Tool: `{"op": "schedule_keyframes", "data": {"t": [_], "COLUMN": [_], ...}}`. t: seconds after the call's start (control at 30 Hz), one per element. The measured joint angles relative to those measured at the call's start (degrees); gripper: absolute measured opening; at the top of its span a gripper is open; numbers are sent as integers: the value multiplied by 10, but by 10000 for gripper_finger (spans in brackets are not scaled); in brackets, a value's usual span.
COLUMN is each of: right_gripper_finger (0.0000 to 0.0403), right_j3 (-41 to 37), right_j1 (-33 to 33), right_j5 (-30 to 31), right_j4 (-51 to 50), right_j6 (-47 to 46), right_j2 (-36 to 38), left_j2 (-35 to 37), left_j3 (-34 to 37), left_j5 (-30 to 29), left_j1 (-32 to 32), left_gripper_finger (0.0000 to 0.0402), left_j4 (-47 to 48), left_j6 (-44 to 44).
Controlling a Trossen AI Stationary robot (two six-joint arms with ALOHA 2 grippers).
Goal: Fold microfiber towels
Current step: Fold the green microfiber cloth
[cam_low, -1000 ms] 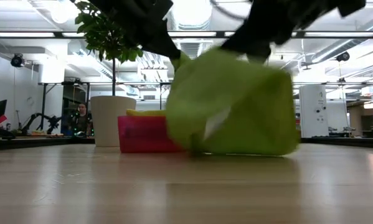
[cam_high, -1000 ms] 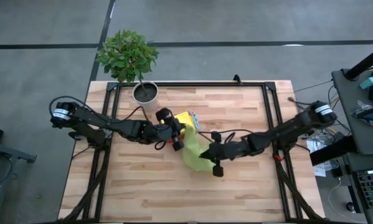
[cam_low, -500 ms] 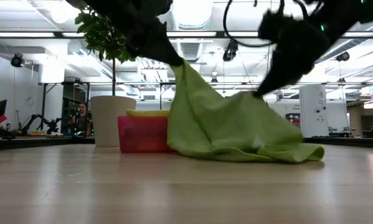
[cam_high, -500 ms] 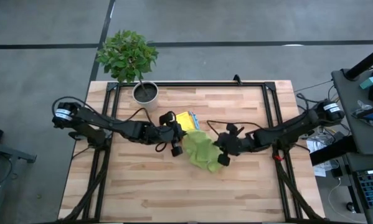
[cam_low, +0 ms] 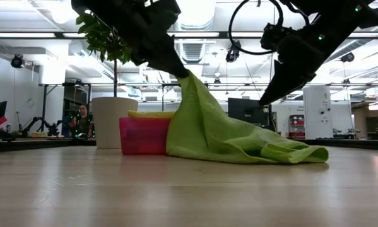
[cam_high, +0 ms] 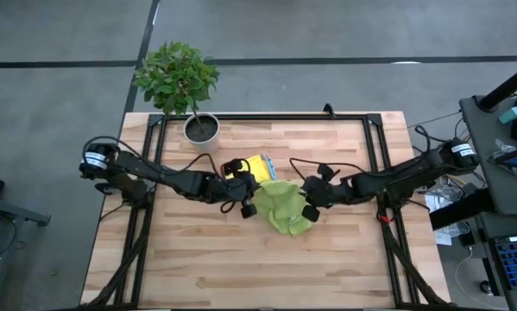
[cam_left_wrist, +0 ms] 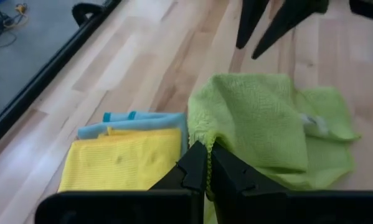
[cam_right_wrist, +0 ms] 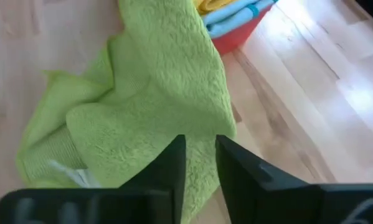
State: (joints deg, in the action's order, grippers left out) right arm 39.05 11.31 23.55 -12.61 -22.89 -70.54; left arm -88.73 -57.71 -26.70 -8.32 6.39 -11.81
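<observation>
Left gripper holds a corner of the lime green microfiber towel; right gripper has let go.

The left gripper (cam_left_wrist: 206,163) has its jaws closed on one raised corner of the soft lime green microfiber towel (cam_high: 284,206), whose remainder lies rumpled on the pale wooden worktop (cam_high: 198,259), touching the small pink rectangular plastic tray (cam_low: 144,135) that holds folded yellow (cam_left_wrist: 124,162) and teal-blue towels (cam_left_wrist: 127,117). The right gripper (cam_right_wrist: 200,163) hovers just above the heap with its jaws slightly parted and nothing between them. To fold well, the right gripper would likely need to find the neighbouring corner, then both should draw the cloth taut and flat, away from the tray, before doubling it over.
</observation>
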Motion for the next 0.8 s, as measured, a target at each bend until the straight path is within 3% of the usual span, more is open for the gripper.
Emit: {"op": "schedule_keyframes", "data": {"t": [0.37,0.8], "right_gripper_finger": [138,135], "right_j3": [7,7], "right_j1": [34,56], "right_j5": [-61,-61], "right_j4": [73,219], "right_j6": [38,86], "right_j2": [-26,-180], "left_j2": [1,1], "left_j3": [0,0], "left_j5": [-11,-10], "left_j1": [1,1], "left_gripper_finger": [0,0], "left_j4": [1,1], "left_j6": [2,2]}}
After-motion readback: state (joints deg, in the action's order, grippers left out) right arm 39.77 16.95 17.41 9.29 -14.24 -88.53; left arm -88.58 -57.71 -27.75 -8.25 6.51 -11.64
